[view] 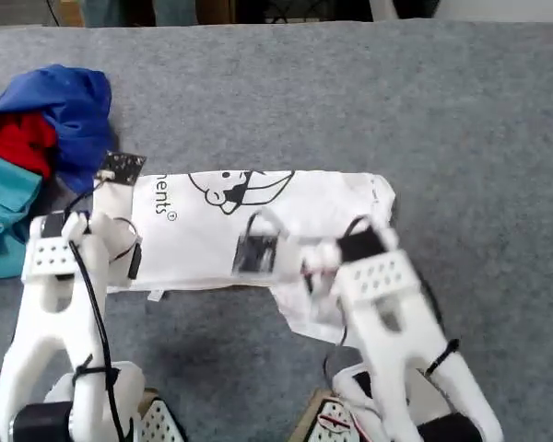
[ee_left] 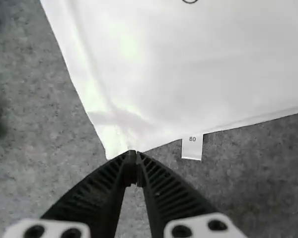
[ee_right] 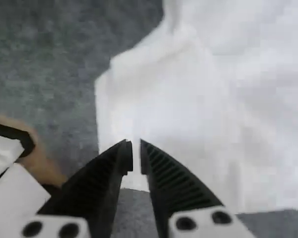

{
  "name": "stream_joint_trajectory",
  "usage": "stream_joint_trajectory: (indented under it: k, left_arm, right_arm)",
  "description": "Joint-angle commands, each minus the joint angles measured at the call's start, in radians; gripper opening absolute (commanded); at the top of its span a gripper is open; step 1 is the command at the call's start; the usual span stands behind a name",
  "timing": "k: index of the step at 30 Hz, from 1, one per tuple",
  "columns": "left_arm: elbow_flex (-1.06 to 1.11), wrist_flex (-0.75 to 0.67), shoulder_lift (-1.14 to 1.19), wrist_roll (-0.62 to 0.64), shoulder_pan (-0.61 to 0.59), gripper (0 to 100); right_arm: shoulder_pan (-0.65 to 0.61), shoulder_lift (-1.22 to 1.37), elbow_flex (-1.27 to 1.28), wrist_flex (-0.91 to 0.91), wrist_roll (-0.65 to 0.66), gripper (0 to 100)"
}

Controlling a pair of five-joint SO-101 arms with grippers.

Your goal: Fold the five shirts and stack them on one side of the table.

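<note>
Four shirts in sight, one of each colour: white, blue, red and teal.

The white shirt point(view: 203, 239) lies flat mid-table on the grey table cover point(view: 424, 101). Its long side runs left to right and the black print point(view: 240, 189) sits at its far edge. The near-right part is bunched and rumpled under the right arm. One small white label point(ee_left: 192, 146) sticks out from the near hem, just right of the near-left corner.

The other three shirts are heaped unfolded at the left edge of the table:
- The blue shirt point(view: 69, 106) is farthest.
- The red shirt point(view: 18, 138) is just left of it, touching.
- The teal shirt point(view: 5, 203) is nearest, touching the red one.

The pile is just left of the white shirt's left end.

There are two arms, one gripper each.
- The left gripper point(ee_left: 132, 154) is at the white shirt's near-left corner. Its jaws are pressed together with no gap, and the tips are on the very corner of the cloth, which creases toward them. It looks pinched on that corner.
- The right gripper point(ee_right: 135, 146) is over the near-right part of the white shirt. Its jaws are closed down to a thin slit with white cloth showing in the slit, but it appears to be empty, just above the shirt. In the high view this gripper is blurred.

The two grippers are well apart, at opposite ends of the shirt's near edge.
</note>
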Motion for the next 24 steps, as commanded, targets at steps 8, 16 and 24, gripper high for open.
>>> stream_joint_trajectory:
  k: [8,16,24]
  left_arm:
    - [0.048,-0.044,-0.043,-0.005,0.007,3]
    - [0.05,-0.038,-0.043,-0.006,0.005,3]
    - [0.048,-0.035,-0.048,-0.006,-0.007,3]
  right_arm:
    - [-0.072,-0.041,0.269,-0.247,-0.023,20.1]
    - [-0.068,0.064,0.271,-0.298,-0.023,19.8]
    - [-0.064,0.111,0.243,-0.319,-0.025,4.8]
